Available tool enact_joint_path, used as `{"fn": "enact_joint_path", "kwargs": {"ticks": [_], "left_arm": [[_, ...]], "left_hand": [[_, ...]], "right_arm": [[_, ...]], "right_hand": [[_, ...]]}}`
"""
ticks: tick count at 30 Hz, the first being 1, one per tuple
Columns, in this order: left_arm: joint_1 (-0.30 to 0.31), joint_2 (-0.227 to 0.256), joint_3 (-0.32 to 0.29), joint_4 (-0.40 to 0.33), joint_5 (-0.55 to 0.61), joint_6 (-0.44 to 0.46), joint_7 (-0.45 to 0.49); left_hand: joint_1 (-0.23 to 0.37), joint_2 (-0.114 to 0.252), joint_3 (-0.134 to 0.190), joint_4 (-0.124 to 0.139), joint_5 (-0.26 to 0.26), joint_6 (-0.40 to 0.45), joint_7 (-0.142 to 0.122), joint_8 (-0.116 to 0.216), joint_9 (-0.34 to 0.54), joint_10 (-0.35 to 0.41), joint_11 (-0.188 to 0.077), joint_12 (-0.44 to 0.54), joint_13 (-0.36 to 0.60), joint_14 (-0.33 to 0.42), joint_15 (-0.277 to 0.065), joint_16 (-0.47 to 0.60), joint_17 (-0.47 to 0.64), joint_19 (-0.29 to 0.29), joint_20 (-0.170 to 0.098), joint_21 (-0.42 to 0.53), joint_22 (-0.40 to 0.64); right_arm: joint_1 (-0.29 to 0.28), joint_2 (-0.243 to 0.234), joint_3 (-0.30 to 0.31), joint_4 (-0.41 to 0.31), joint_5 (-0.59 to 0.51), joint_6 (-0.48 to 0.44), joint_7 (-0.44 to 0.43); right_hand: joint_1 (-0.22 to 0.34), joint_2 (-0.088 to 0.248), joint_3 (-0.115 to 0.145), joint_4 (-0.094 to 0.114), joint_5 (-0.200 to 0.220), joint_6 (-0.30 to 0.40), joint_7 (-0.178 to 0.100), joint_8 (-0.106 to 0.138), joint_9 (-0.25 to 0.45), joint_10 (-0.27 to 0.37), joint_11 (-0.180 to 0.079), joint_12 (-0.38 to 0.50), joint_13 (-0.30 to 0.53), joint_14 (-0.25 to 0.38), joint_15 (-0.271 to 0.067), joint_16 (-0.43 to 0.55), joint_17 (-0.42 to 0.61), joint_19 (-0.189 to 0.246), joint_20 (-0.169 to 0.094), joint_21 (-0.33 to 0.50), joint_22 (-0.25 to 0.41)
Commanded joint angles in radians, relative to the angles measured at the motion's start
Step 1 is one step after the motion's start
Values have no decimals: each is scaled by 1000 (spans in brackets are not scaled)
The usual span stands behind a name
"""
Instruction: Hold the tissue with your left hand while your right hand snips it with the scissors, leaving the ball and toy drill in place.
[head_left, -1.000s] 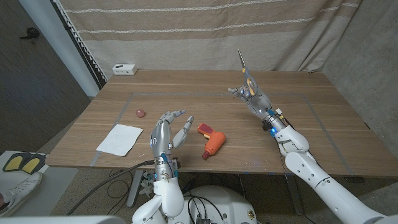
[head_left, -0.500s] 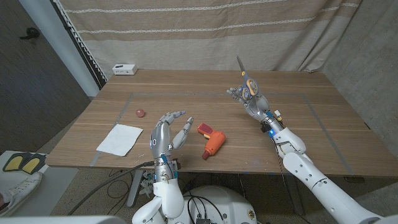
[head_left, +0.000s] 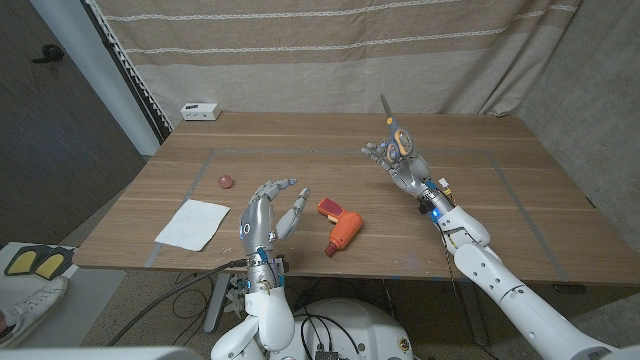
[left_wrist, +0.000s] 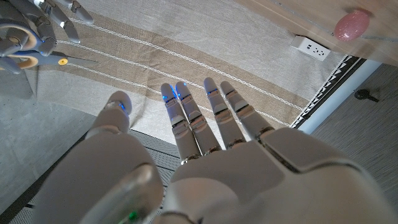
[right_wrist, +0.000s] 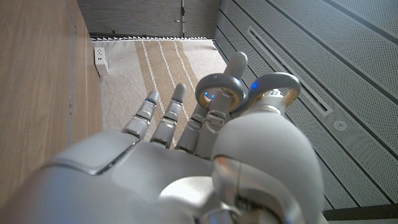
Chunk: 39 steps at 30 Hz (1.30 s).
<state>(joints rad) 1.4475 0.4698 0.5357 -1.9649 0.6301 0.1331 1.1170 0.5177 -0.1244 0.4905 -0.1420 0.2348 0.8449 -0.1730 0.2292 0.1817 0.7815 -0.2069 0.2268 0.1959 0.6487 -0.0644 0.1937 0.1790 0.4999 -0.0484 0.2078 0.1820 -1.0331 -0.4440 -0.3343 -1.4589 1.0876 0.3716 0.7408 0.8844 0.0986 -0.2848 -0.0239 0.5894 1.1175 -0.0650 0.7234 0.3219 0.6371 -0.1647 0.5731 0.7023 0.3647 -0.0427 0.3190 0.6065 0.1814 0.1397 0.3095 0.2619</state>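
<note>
A white tissue (head_left: 193, 223) lies flat near the table's front left corner. My left hand (head_left: 268, 213) is raised above the front edge between the tissue and the toy drill, fingers spread and holding nothing; its fingers (left_wrist: 205, 115) point up in the left wrist view. My right hand (head_left: 400, 158) holds the scissors (head_left: 392, 122) over the right half of the table, blades pointing up. The grey handle rings (right_wrist: 249, 90) sit around its fingers. The orange toy drill (head_left: 341, 227) lies front centre. A small pink ball (head_left: 225, 181) rests left of centre, also seen as the ball (left_wrist: 351, 25).
A white box (head_left: 200, 110) stands at the table's far left corner. Tape lines mark a rectangle on the wooden table (head_left: 300, 160). A striped curtain hangs behind the table. A yellow and white item lies on the floor at the lower left.
My right hand with the scissors has moved slightly left and a little nearer. The left hand, tissue, ball and drill have stayed where they were.
</note>
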Motion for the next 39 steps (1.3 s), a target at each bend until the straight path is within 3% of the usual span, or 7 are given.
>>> {"fn": "enact_joint_path", "kwargs": {"ticks": [1,7,13,24,26,31,39], "left_arm": [[3,1,-1,-1,-2,0,0],[7,-1,0,-4,3,3,0],[6,-1,1,-4,7,4,0],[7,2,3,-9,7,7,0],[8,4,3,-11,8,8,0],[10,2,2,-11,10,5,0],[13,-3,-1,-9,16,0,0]], "left_hand": [[10,-6,7,-3,0,6,-2,-3,3,12,2,-2,0,9,-156,-3,3,5,-86,-2,1],[10,-6,7,-3,0,5,-2,-5,3,11,2,-3,0,10,-156,-3,3,5,-85,-2,1],[10,-6,8,-3,0,5,-1,-6,3,11,2,-4,0,10,-156,-3,3,5,-85,-2,1],[10,-7,8,-3,-1,9,-3,-6,3,13,2,-4,0,10,-156,-3,3,5,-85,-2,1],[10,-7,8,-3,-1,10,-3,-6,3,14,2,-4,0,10,-156,-3,3,5,-85,-2,1],[10,-7,9,-3,-1,9,-2,-7,3,14,2,-4,0,10,-156,-3,3,5,-85,-2,1],[10,-7,9,-3,-1,13,-3,-7,3,16,2,-4,0,10,-156,-3,3,5,-85,-2,1]], "right_arm": [[41,-25,-21,41,-35,-20,95],[59,-34,-34,56,-52,-20,136],[69,-33,-43,66,-57,-17,162],[63,-35,-39,58,-54,-13,166],[57,-38,-36,44,-55,-19,145],[54,-38,-36,39,-49,-23,141],[49,-41,-32,29,-42,-27,138]], "right_hand": [[-15,-9,-10,-1,-4,-24,-3,-9,-11,-36,13,-30,-26,-41,-108,-23,-5,-25,14,-11,-3],[-8,-15,-12,-5,-3,-67,1,-27,-23,-54,20,-60,-53,-83,-78,-47,-18,-45,26,-20,-10],[-18,-17,-18,-2,-5,-159,-8,-84,-53,-86,31,-104,-86,-112,-60,-65,-39,-62,30,-30,-20],[-35,-24,-26,4,-8,-155,-7,-95,-67,-111,42,-130,-103,-135,-42,-78,-56,-68,34,-35,-26],[-37,-25,-27,5,-9,-149,-5,-95,-70,-99,41,-129,-107,-127,-44,-76,-59,-66,34,-35,-27],[-49,-17,-22,9,-19,-73,-10,-73,-77,123,4,-87,-153,-13,-87,-43,-101,-36,31,-31,-41],[-48,-13,-19,8,-24,-70,-5,-61,-61,131,3,-100,-168,3,-97,-40,-111,-26,30,-28,-44]]}}
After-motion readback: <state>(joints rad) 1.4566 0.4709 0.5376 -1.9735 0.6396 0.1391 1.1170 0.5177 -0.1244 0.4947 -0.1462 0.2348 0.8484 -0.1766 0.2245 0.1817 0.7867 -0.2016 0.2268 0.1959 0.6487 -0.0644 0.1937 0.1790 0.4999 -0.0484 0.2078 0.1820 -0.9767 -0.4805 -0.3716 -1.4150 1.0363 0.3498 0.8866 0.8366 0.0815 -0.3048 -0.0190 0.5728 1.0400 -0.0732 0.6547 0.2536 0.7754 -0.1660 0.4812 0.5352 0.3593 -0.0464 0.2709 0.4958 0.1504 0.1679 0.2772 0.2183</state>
